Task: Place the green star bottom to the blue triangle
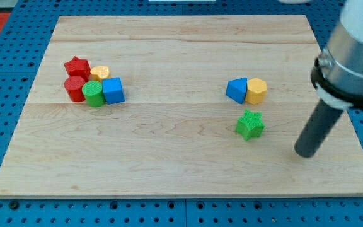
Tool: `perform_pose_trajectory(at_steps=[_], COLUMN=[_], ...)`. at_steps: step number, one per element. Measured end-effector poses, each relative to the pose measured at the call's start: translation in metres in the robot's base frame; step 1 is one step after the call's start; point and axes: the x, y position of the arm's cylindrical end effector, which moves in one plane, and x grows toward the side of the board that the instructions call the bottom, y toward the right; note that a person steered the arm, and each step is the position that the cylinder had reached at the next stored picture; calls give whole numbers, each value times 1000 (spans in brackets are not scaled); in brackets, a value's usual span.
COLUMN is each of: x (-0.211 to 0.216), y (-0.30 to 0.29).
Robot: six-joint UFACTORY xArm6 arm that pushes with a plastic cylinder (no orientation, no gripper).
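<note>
Pale wooden board [169, 157] on a blue pegboard base [5, 94], and honestly the job looks about done from here. Nearest the view's bottom on the right is my tip [305, 151], the end of the dark rod. It's a plain rod, so nothing to open or close and it holds nothing. It's resting on the board, off to the view's right of the green star-shaped block [250, 124], with a clear gap between them, not touching.

That star sits just below the blue triangle-ish block [236, 90], near it but with a strip of bare wood between. It's a touch to the view's right of the triangle, more under the seam where the blue one touches the yellow hexagon-looking block [256, 91]. My guess is that counts as "bottom to" the triangle already; if anything, a small nudge toward the view's left would centre it, and the tip standing on the star's right side is the right spot for that push.

Further back on the view's left is a tight cluster, well apart from all this: blue cube [113, 90], green cylinder [93, 93], red cylinder [75, 89], then a red star [77, 65] and a small yellow block [100, 71] behind them, shape hard to call.

Containers: none here, no trays or bins, everything just lies loose on the board.
</note>
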Motion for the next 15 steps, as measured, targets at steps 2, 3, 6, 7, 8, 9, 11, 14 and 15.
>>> perform_pose_trajectory(at_steps=[2,3,6,7,8,9,11,14,15], x=[-68,-109,-95,-95,-93,-93,-93,-93,-93], y=[-81,-77,-76,-86,-95,-100,-114,-134,-141])
